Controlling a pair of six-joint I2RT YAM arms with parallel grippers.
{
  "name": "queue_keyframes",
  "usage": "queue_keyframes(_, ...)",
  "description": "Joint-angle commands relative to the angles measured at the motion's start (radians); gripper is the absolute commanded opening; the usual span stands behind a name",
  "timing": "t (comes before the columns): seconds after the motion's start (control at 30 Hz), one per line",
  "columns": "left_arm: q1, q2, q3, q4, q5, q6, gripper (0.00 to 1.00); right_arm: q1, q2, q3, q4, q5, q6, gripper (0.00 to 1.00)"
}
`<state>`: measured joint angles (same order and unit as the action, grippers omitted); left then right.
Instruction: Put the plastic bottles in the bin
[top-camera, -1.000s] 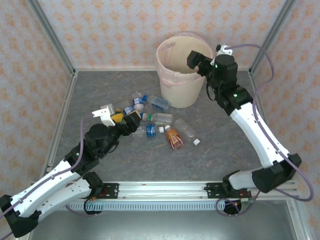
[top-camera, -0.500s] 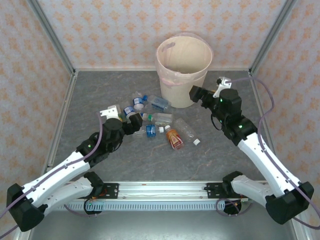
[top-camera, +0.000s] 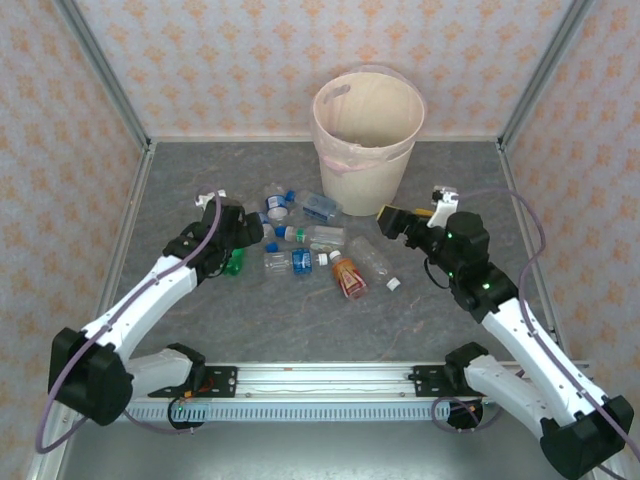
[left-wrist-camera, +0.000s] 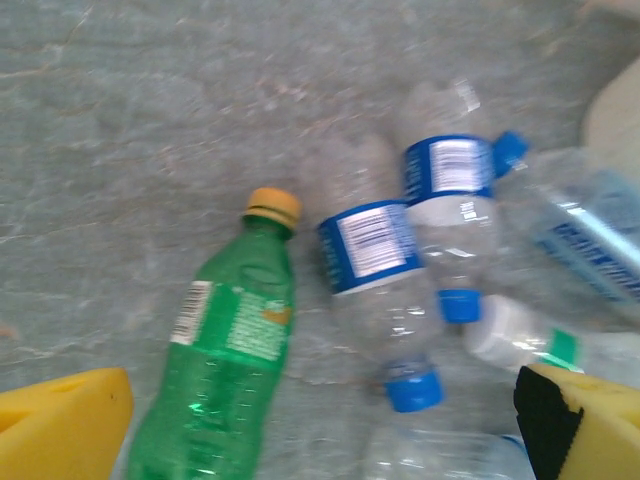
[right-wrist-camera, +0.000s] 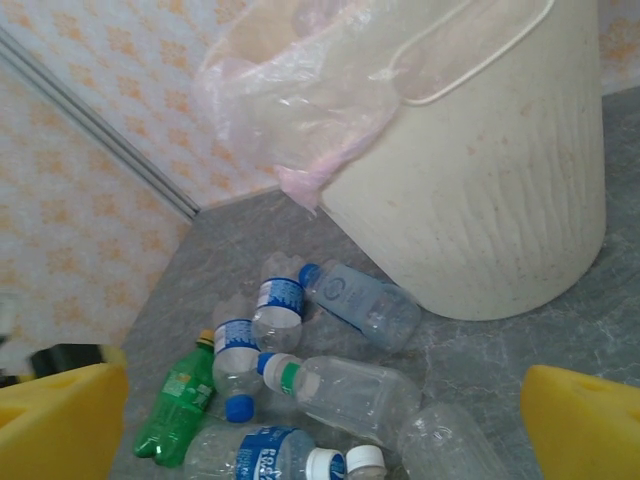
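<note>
The cream bin (top-camera: 367, 135) with its pink liner (right-wrist-camera: 300, 100) stands at the back of the table. Several plastic bottles (top-camera: 300, 240) lie in a pile in front of it. They include a green bottle (left-wrist-camera: 225, 370), clear ones with blue labels (left-wrist-camera: 375, 290), and an orange-red one (top-camera: 348, 276). My left gripper (top-camera: 243, 237) hovers open over the pile's left side, its yellow pads (left-wrist-camera: 60, 425) wide apart above the green bottle and a blue-capped one. My right gripper (top-camera: 392, 220) is open and holds nothing, to the right of the bin's base, facing the pile (right-wrist-camera: 330, 385).
A white cap (top-camera: 393, 284) is on the end of a clear bottle (top-camera: 372, 255) right of the pile. The patterned walls and metal frame posts (top-camera: 105, 75) close in the grey table (top-camera: 300, 320). A rail (top-camera: 320, 375) runs along the near edge.
My right gripper has come off the bin's rim and dropped down to the right of its base. My left arm has dropped lower over the green bottle.
</note>
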<state>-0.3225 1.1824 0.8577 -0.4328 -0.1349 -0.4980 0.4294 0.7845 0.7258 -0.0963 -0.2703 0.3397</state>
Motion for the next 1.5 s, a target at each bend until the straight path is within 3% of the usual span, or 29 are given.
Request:
queue_keyframes(0.0, 0.041, 0.036, 0.031, -0.072, 0.039, 0.101, 0.99, 0.005, -0.047, -0.023, 0.041, -0.029, 0.007, 1.00)
queue_keyframes(0.3, 0.148, 0.182, -0.021, -0.005, 0.157, 0.198, 0.90, 0.005, -0.113, -0.046, 0.003, -0.017, -0.007, 1.00)
queue_keyframes(0.67, 0.161, 0.353, 0.017, -0.004, 0.157, 0.224, 0.84, 0.004, -0.131, -0.061, 0.001, -0.004, -0.002, 1.00)
queue_keyframes(0.9, 0.162, 0.433, 0.035, -0.018, 0.143, 0.225, 0.73, 0.005, -0.131, -0.058, -0.002, 0.001, -0.006, 1.00)
queue_keyframes(1.13, 0.163, 0.415, 0.035, -0.017, 0.139, 0.223, 0.58, 0.004, -0.131, -0.054, -0.011, 0.006, -0.008, 1.00)
queue_keyframes(1.47, 0.164, 0.302, 0.037, -0.052, 0.123, 0.174, 0.57, 0.004, -0.140, -0.036, -0.039, 0.007, -0.006, 1.00)
